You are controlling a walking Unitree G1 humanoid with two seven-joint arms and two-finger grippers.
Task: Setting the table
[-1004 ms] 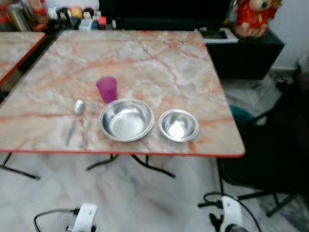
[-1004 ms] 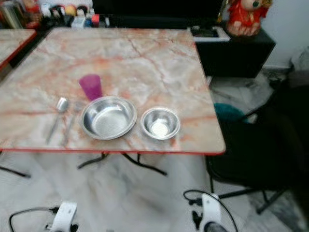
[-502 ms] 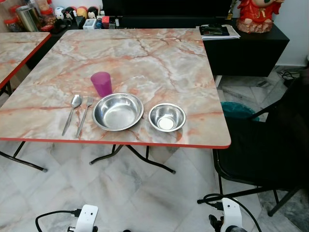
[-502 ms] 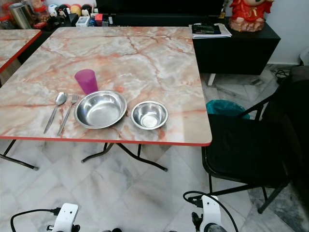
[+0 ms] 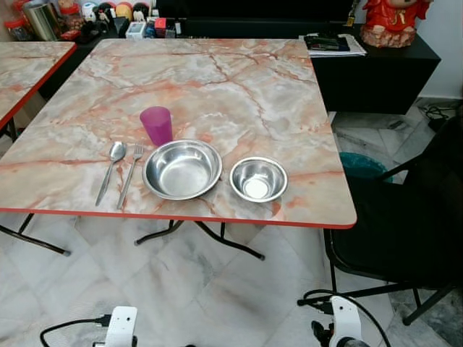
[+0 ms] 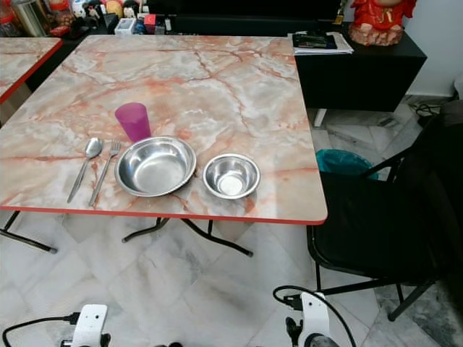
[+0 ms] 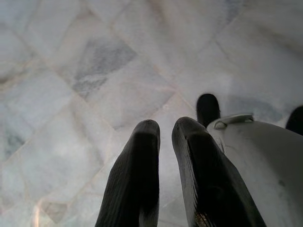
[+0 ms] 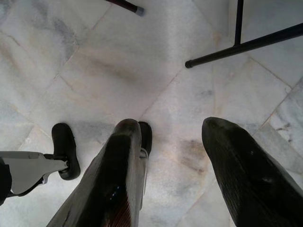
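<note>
Your left gripper (image 7: 163, 137) hangs over the floor tiles (image 7: 71, 71) with jaws nearly together, holding nothing; your right gripper (image 8: 170, 142) hangs there too, jaws wide apart, empty. On the table (image 5: 239, 79) sit a spoon (image 5: 111, 169), fork (image 5: 130, 173), purple cup (image 5: 157, 125), large bowl (image 5: 182, 169) and small bowl (image 5: 258, 178).

Both arms hang low, pointing down at floor. Left gripper (image 7: 163, 142): two black fingers nearly together, thin gap between, nothing held. Right gripper (image 8: 177, 142): fingers spread wide apart, nothing between them.
</note>
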